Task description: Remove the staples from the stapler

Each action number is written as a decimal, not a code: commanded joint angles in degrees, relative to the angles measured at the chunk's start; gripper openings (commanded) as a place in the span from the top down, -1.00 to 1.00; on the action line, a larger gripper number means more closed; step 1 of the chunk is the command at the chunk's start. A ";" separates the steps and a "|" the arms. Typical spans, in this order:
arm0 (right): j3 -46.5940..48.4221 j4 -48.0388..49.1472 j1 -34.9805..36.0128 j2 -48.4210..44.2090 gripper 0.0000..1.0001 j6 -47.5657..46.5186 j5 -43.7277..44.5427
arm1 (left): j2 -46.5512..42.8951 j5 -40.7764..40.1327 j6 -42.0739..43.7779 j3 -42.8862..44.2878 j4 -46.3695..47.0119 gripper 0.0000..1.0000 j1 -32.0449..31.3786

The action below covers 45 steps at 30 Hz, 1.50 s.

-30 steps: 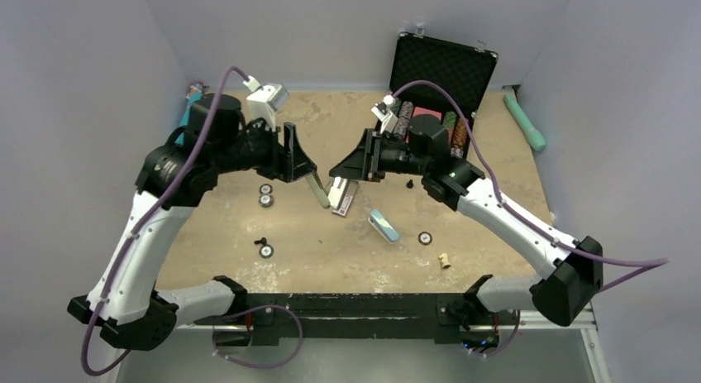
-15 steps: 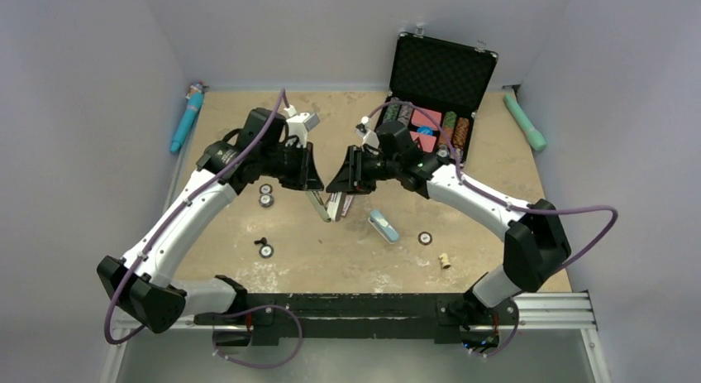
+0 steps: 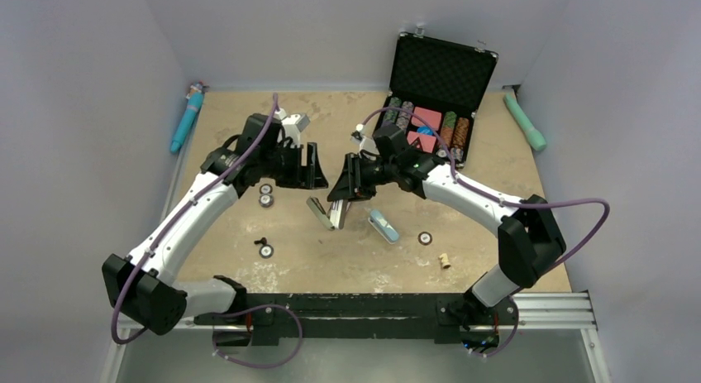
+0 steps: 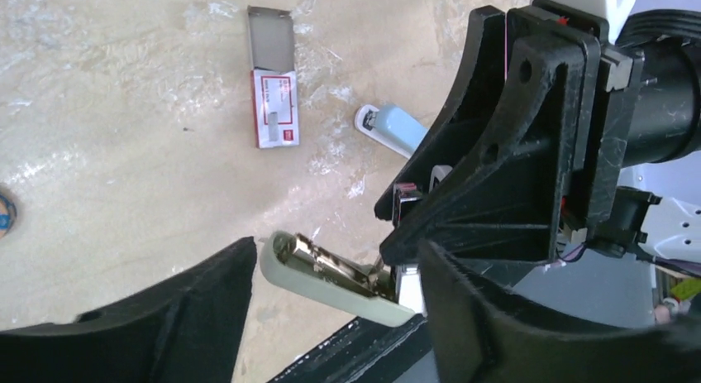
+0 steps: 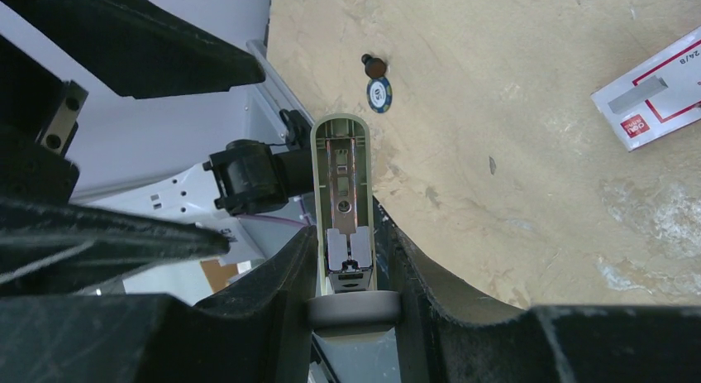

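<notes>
While the right tool (image 3: 343, 189) pinches the olive metal piece (image 5: 340, 176) and the left tool (image 4: 335, 317) sits spread just short of it, the pale-blue stapler (image 3: 383, 226) lies free on the surface (image 3: 347, 263), near the right tool, long axis diagonal.

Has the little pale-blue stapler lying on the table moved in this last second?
No. The stapler lies just as far left of the small round chip as before.

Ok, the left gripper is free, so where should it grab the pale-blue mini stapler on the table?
Probably mid-body, across its two long sides, from straight above. The pale-blue mini stapler lies on the table apart from other things, a narrow rounded oblong set diagonally, so the open left gripper should turn square to that long axis.
</notes>
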 commanded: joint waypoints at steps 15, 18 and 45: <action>2.16 1.86 0.05 -1.71 1.00 -0.06 1.62 | 6.51 10.75 -5.27 -6.22 7.47 0.43 0.53; 1.89 2.78 0.00 -1.79 1.00 1.31 3.51 | 5.62 10.06 -5.77 -8.55 6.91 0.48 0.53; -0.33 8.17 0.00 7.39 1.00 3.35 3.27 | 10.60 7.92 -5.32 -12.51 4.46 0.45 0.53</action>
